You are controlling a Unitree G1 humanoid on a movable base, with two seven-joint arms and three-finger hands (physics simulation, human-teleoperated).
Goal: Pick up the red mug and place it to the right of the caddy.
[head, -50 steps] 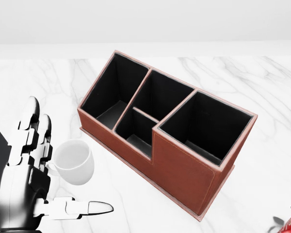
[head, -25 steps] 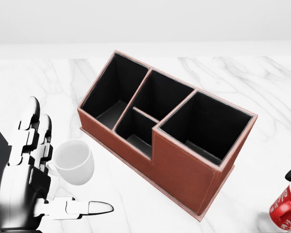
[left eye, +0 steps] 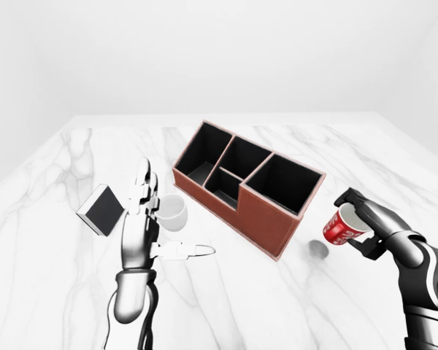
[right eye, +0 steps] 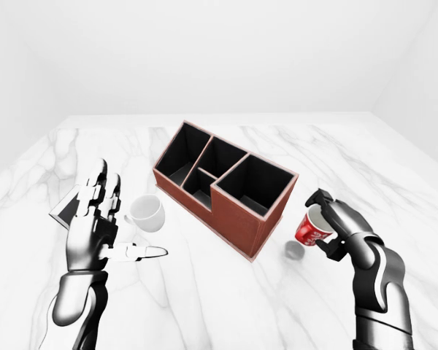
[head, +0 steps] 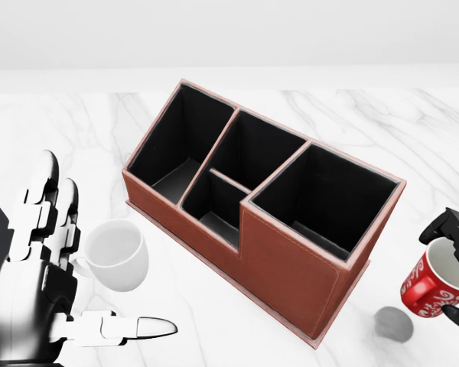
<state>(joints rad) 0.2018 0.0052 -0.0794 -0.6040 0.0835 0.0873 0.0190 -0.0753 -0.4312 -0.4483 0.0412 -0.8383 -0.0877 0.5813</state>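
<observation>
**A:** What do you have under you?

**B:** You stand over a white marble table [left eye: 51, 219] that fills the lower part of every view. The brown caddy [head: 283, 260] sits near its middle, set at a slant, with four dark compartments open to the top.

**A:** And your arms?

**B:** Your left hand [left eye: 137, 235] stands upright at the left of the left-eye view, fingers straight and close together and thumb pointing right, gripping nothing. Your right hand [right eye: 334, 227] is at the right of the caddy, its dark fingers wrapped round the red mug [head: 432, 284].

**A:** So where is the mug exactly?

**B:** You hold it above the table, tilted, its mouth turned up and away from the caddy. A small round shadow [head: 393, 324] lies on the marble below it, just beside the caddy's lower right corner, so the mug is off the surface.

**A:** Anything smaller?

**B:** A white cup [head: 116, 254] stands between your left hand and the caddy. A flat dark box [left eye: 101, 209] lies left of that hand.
</observation>
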